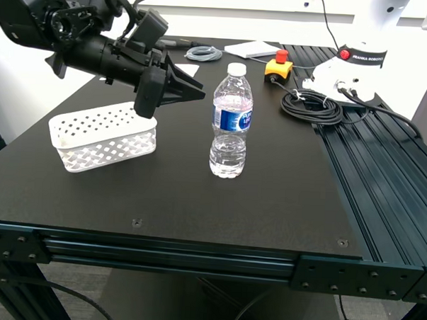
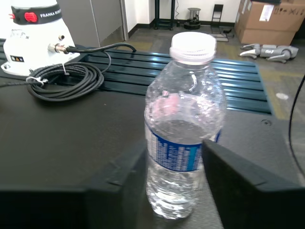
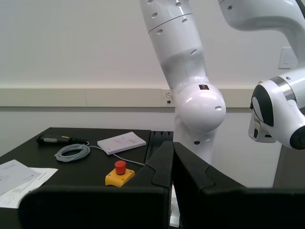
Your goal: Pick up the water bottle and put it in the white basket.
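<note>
- Exterior view: you see one water bottle (image 1: pixel 231 122) upright at frame centre, long axis vertical. One white basket (image 1: pixel 103 136) sits at centre left. My first gripper (image 1: pixel 196 93) hangs at upper left, nearer arm, fingers pointing at the bottle, just short of it.
- First wrist view: jaws spread wide, empty, flanking the bottle.
- Second wrist view: my second gripper (image 3: pixel 172 157) is closed, holding nothing; no bottle visible.

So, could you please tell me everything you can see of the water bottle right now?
The water bottle is small, clear ribbed plastic with a white cap and a blue label around its middle. It stands upright on the black table, capped, with water visible inside, to the exterior view's right of the white basket and apart from it. My first gripper is open, its fingers framing the bottle in the first wrist view; nothing visibly touches it but the table.
</note>
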Controlling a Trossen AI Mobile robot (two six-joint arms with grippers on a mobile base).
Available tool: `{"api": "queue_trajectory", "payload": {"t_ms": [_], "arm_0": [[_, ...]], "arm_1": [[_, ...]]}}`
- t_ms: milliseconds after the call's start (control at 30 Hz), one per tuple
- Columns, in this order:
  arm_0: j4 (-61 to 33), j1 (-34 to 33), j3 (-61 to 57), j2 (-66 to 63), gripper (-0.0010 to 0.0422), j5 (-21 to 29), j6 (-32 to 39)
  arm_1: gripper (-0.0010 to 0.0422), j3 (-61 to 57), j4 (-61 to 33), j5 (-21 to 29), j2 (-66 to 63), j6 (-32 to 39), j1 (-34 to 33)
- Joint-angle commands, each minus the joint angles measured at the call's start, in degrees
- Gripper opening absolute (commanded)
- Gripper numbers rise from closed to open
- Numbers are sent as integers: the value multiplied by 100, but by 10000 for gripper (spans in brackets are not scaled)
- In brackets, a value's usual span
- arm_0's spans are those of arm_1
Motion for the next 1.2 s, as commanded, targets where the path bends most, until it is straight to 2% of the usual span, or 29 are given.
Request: {"api": "queue_trajectory", "payload": {"t_ms": [33, 400, 533, 667, 967, 1067, 1200], "arm_0": [[15, 4, 7, -2, 1, -2, 0], [17, 4, 7, -2, 1, -4, 2], [20, 4, 7, -2, 1, -4, 0], [17, 4, 7, -2, 1, -4, 0], [17, 4, 7, -2, 1, -2, 0], [17, 4, 7, -2, 1, -4, 2], [17, 4, 7, -2, 1, -2, 0]], "arm_1": [[193, 216, 63, -2, 181, 68, -50], [194, 968, -166, -24, 479, -160, -278], [194, 986, -787, 195, 389, -282, -278], [194, 979, -1445, 181, 164, -39, -278], [194, 979, -1272, 157, -192, 101, -402], [195, 981, -1266, -2, -190, 170, -645], [195, 981, -1193, -660, -188, 411, -1003]]}}
